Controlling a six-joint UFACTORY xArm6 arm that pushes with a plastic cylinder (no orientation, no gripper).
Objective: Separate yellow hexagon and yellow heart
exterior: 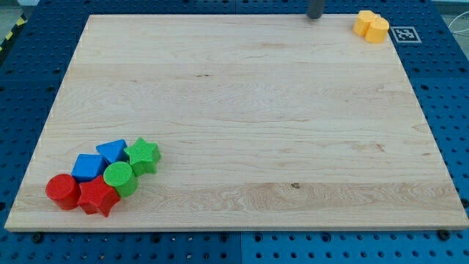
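Two yellow blocks sit touching at the board's top right corner: the yellow hexagon (363,23) on the left and the yellow heart (378,29) on the right, pressed together. My tip (314,16) is at the view's top edge, a short way left of the yellow pair and apart from it. Only the rod's lowest part shows.
The wooden board (242,110) lies on a blue pegboard table. At its bottom left is a cluster: red cylinder (62,191), red star (98,196), green cylinder (118,177), green star (142,155), blue cube (89,167), blue triangle (112,150). A tag marker (405,34) lies right of the yellow blocks.
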